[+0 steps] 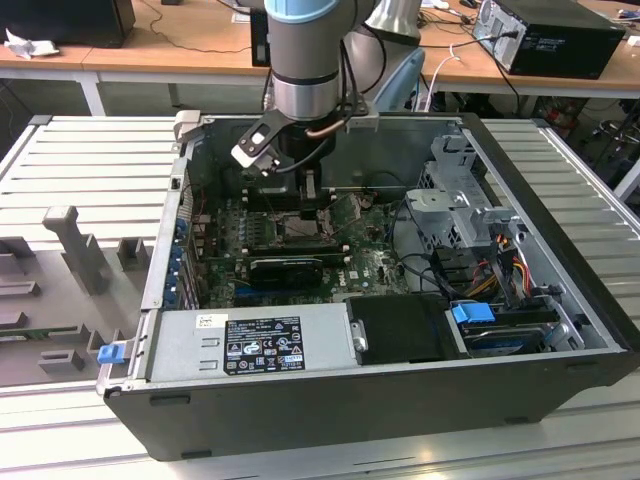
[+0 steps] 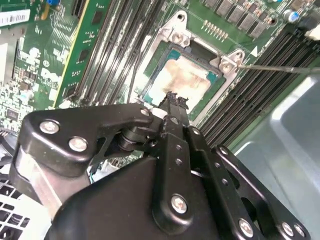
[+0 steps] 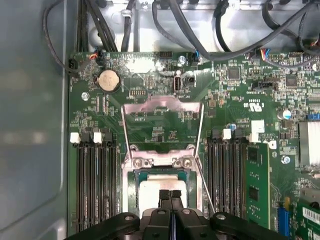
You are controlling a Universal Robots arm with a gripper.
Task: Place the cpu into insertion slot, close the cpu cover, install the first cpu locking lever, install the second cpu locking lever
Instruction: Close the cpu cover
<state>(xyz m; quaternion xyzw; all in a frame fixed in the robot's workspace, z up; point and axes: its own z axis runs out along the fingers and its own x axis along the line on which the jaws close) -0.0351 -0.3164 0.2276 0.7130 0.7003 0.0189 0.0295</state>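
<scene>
The cpu [image 3: 161, 186] [image 2: 186, 79], its silvery top smeared, lies inside the insertion slot [image 3: 134, 162] [image 2: 176, 34] on the green board. The cpu cover [image 3: 162, 105] stands swung open beyond the slot, with the board showing through its window. A thin wire locking lever [image 3: 205, 192] [image 2: 280, 68] runs free beside the slot. My gripper [image 3: 170, 194] [image 2: 172, 97] is shut with nothing between its fingers, and its tips sit right over the cpu's near edge. In the exterior view the gripper [image 1: 309, 200] reaches down into the computer case over the slot [image 1: 300, 228].
Long black memory slots [image 3: 95, 185] [image 3: 225, 180] flank the socket on both sides. A memory card [image 3: 257, 180] stands close by. Cable bundles [image 3: 215, 35] cross behind the board. The case walls [image 1: 540, 200], power supply [image 1: 250, 345] and drive cage [image 1: 460, 215] hem the arm in.
</scene>
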